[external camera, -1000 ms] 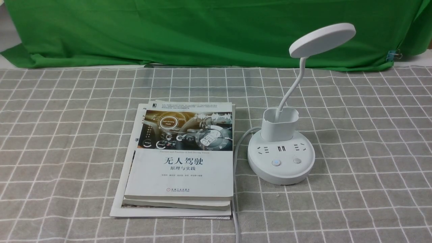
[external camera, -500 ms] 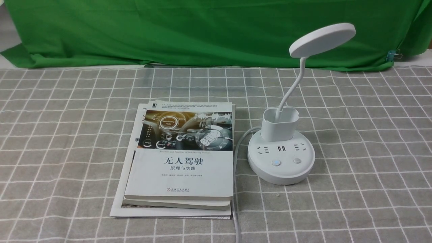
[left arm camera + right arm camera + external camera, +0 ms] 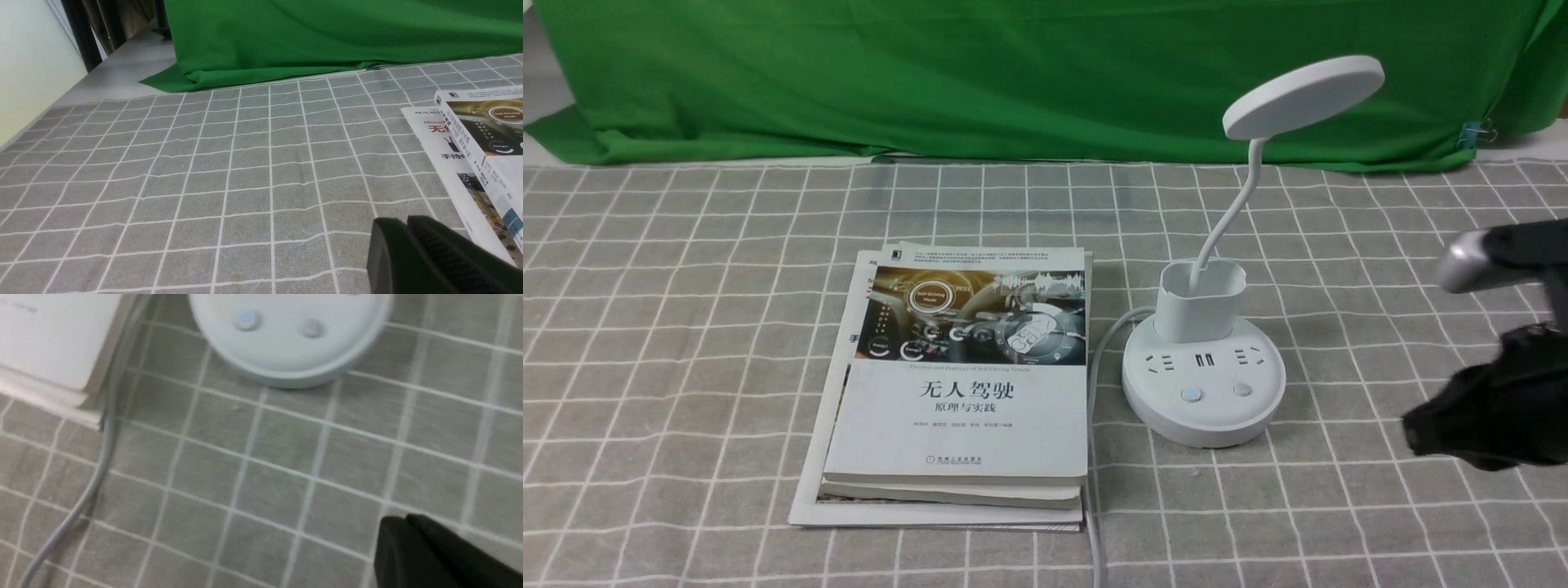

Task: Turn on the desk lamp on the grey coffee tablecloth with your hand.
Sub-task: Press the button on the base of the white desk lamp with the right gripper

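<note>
The white desk lamp (image 3: 1203,392) stands right of centre on the grey coffee tablecloth (image 3: 686,327), its disc head (image 3: 1303,95) unlit on a bent neck. Two buttons sit on the front of its round base, the left one (image 3: 1192,395) faintly blue. My right hand (image 3: 1494,408) shows blurred at the right edge, to the right of the base and apart from it. The right wrist view shows its shut gripper (image 3: 404,520) above the cloth in front of the base (image 3: 290,339). My left gripper (image 3: 402,222) is shut and empty over the cloth beside the books.
A stack of books (image 3: 964,376) lies left of the lamp; it also shows in the left wrist view (image 3: 482,151). The lamp's grey cord (image 3: 1094,457) runs between books and base toward the front edge. A green backdrop cloth (image 3: 1013,73) hangs behind.
My right arm has come into the front view from the right edge, toward the lamp base. The lamp and books have not moved.
</note>
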Robot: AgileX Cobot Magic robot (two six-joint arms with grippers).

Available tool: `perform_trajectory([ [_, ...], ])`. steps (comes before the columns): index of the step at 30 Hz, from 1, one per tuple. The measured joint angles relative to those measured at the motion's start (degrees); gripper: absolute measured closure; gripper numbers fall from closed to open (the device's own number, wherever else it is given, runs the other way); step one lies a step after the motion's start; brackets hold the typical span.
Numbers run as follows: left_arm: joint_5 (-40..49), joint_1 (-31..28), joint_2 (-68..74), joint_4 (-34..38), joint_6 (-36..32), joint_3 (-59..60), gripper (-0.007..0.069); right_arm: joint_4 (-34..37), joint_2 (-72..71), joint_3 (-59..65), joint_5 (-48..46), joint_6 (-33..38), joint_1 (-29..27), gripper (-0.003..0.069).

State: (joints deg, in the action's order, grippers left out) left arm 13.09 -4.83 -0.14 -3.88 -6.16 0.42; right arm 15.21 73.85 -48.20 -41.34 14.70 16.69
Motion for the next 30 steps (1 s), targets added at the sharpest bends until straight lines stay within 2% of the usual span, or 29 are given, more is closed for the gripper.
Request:
perform_trajectory([
  [4, 0.0, 0.0, 0.0, 0.0, 0.0, 0.0, 0.0606, 0.1, 10.4, -6.0, 1.2, 0.7, 3.7, 0.0623],
  [11, 0.0, 0.0, 0.0, 0.0, 0.0, 0.0, 0.0606, -0.1, 23.4, -15.3, 2.7, 1.3, 4.1, 0.0623],
  [18, 0.0, 0.0, 0.0, 0.0, 0.0, 0.0, 0.0606, -0.7, 29.6, -20.0, 3.7, 1.3, 4.1, 0.0623],
  [30, 0.0, 0.0, 0.0, 0.0, 0.0, 0.0, 0.0606, -0.7, 33.5, -20.6, 5.9, 1.3, 4.1, 0.0623],
])
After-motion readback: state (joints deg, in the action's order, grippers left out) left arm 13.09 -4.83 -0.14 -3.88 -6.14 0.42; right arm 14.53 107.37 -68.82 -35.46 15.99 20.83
